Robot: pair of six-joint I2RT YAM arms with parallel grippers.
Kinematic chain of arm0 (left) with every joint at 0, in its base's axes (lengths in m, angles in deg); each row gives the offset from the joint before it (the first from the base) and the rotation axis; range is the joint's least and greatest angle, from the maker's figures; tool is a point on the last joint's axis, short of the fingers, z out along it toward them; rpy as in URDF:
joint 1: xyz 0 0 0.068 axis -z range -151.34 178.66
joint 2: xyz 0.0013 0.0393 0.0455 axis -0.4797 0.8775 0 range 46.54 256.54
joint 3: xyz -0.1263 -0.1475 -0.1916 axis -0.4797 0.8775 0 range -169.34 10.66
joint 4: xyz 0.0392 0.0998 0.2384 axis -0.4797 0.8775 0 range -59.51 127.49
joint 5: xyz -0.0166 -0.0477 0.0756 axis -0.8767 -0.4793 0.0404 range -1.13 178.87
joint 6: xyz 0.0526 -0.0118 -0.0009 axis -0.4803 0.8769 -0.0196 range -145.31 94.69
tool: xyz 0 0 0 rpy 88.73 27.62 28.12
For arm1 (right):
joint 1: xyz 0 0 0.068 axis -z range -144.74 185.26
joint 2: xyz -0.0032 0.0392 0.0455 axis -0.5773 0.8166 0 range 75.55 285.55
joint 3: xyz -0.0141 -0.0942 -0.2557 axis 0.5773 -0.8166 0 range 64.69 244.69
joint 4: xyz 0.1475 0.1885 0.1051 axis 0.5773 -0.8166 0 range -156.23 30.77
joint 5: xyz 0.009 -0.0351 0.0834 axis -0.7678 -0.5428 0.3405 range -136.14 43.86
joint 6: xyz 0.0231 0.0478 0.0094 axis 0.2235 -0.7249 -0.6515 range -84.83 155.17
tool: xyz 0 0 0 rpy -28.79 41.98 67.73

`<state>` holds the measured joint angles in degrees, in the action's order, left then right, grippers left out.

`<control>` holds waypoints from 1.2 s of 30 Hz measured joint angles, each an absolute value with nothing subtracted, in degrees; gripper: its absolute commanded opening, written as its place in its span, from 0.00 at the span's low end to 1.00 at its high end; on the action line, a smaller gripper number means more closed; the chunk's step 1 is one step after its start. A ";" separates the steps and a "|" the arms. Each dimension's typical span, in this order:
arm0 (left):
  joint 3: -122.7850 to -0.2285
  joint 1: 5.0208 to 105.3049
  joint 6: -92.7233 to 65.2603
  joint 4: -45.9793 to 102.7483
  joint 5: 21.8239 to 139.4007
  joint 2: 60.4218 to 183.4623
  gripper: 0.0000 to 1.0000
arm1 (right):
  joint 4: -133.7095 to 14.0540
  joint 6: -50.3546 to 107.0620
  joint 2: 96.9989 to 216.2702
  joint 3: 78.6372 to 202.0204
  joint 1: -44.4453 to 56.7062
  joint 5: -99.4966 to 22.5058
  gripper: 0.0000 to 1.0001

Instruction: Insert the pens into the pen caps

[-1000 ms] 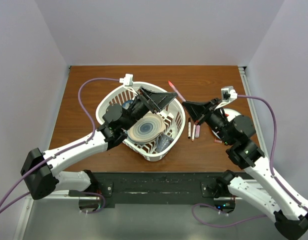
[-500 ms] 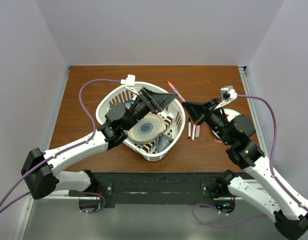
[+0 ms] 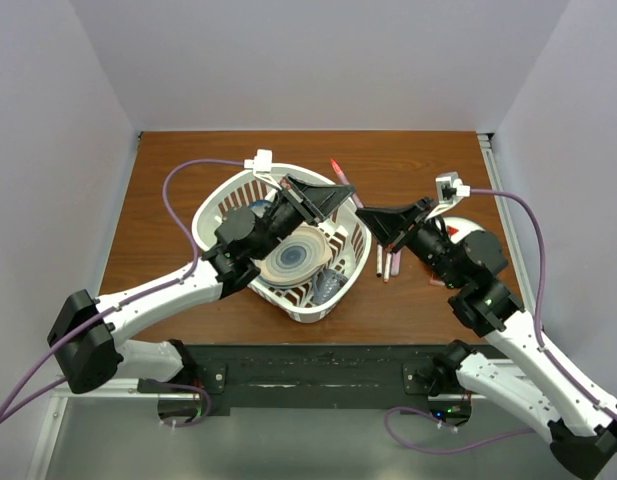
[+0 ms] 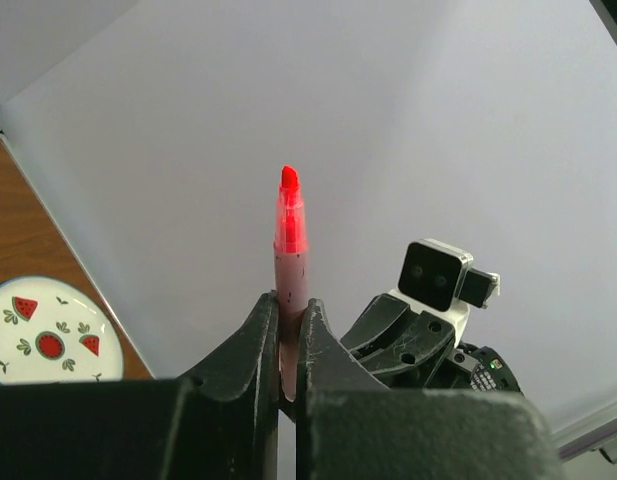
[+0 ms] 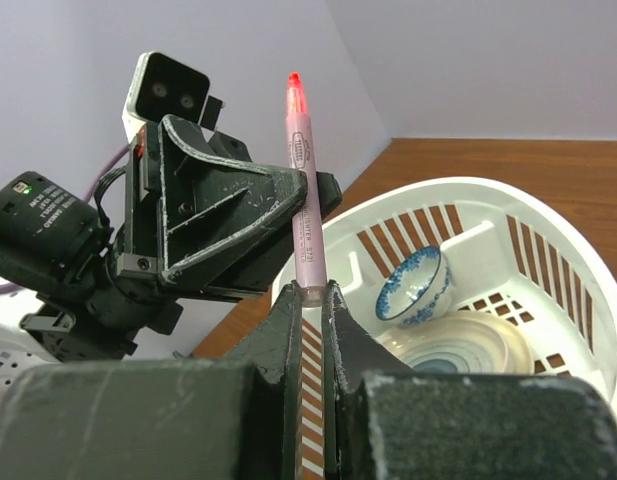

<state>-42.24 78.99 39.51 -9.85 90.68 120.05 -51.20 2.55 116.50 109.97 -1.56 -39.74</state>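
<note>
A pink pen [image 4: 291, 262] with a red tip [image 3: 336, 165] is held in the air over the right rim of the white basket, tip pointing up and away. My left gripper [image 3: 337, 194] is shut on its barrel [image 5: 306, 210]. My right gripper [image 5: 310, 296] is shut on the same pen's lower end, its fingers [image 4: 393, 325] showing just beside the left ones. Three more pens [image 3: 381, 262] [image 3: 394, 262] lie side by side on the table right of the basket. A small red piece [image 3: 435, 283], perhaps one of the pen caps, lies by the right arm.
The white slatted basket [image 3: 210, 210] holds stacked plates [image 3: 293, 255] and a blue-patterned bowl [image 5: 414, 288], right beneath both grippers. A watermelon-print plate [image 4: 48, 335] sits at the right, partly under the right arm [image 3: 478, 262]. White walls close in the table.
The left gripper's jaws have closed on the pen that the right gripper was holding up. The right gripper and the pen have shifted a little to the left.
</note>
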 measured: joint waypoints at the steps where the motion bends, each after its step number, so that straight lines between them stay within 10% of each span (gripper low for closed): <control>1: -42.20 78.99 39.42 -10.22 90.61 120.05 0.00 | -50.76 2.22 116.85 109.84 -1.56 -39.44 0.04; 10: -41.89 78.14 34.33 -8.03 88.84 117.95 0.00 | -56.71 0.14 118.27 109.71 -1.54 -38.72 0.70; 25: -46.50 69.18 -4.62 29.93 82.11 102.65 0.00 | -97.69 -13.02 127.04 117.10 -0.23 -59.31 0.62; 36: -41.19 69.18 -17.02 38.30 83.55 96.84 0.00 | -110.00 -29.95 136.48 114.06 20.19 -69.42 0.48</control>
